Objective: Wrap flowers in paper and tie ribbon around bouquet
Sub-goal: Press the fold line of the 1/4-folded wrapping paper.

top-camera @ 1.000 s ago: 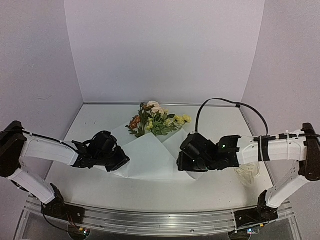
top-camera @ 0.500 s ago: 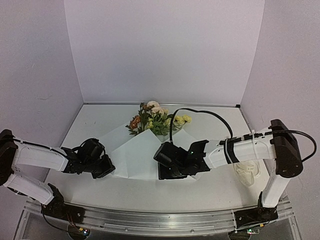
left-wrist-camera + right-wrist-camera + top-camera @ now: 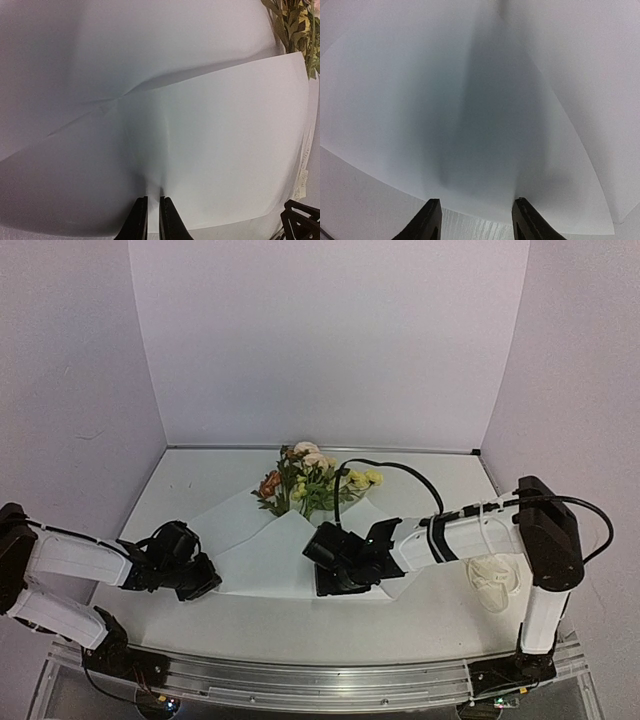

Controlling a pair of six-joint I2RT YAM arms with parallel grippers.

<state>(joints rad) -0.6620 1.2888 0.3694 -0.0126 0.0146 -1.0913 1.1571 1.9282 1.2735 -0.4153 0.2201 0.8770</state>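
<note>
On the white table [image 3: 430,635], a large creased sheet of white paper [image 3: 265,555] lying in the middle with a fold raised along it, and at its far edge the flowers [image 3: 315,480], blooms toward the far wall. At the paper's near left corner, the left claw [image 3: 151,217] clenched on the sheet's edge; at the near right edge, the right claw [image 3: 477,220] released, fingers wide apart, gripping nothing. Toward the table's right side, apart from the paper, the cream ribbon [image 3: 495,585] in a loose heap.
</note>
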